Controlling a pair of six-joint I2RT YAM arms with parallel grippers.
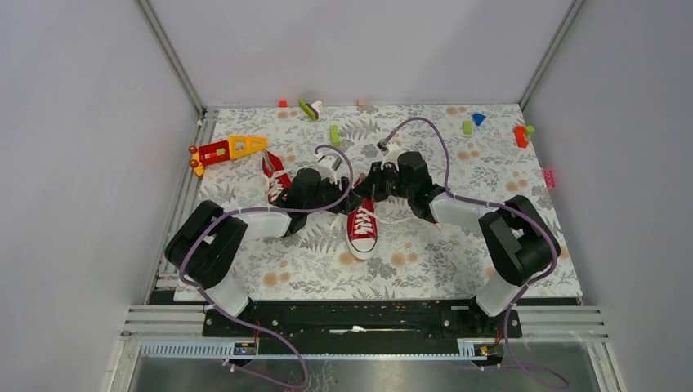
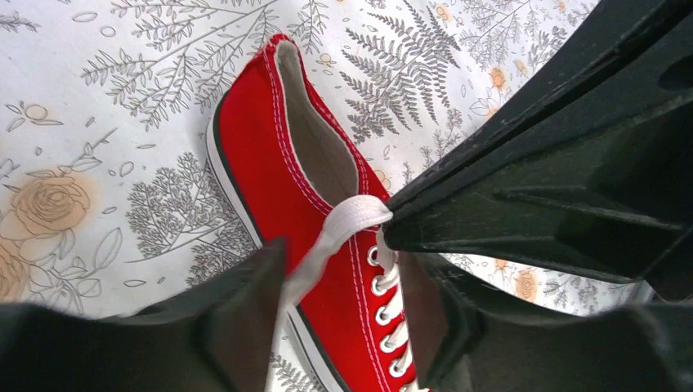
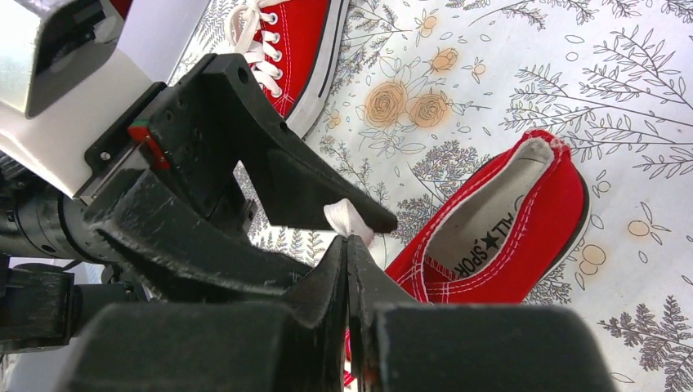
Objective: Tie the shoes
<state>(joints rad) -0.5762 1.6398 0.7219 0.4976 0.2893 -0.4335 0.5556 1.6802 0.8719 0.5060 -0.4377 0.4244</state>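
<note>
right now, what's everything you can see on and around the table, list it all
shoes: two, red with white soles; one mid-table with its toe toward the arms, one to its left partly under the left arm
white lace: one, lifted off the mid-table shoe
toy piece: one, red and yellow, far left
small blocks: about ten, green, orange, blue, pink, white, peach; scattered along the far edge and right side
tablecloth: one, white with grey leaves and peach flowers
cables: two, purple, one along each arm
arms: two, black and white, meeting over the mid-table shoe
left fingers: black, apart, either side of the lace
right fingers: black, shut on the white lace
</note>
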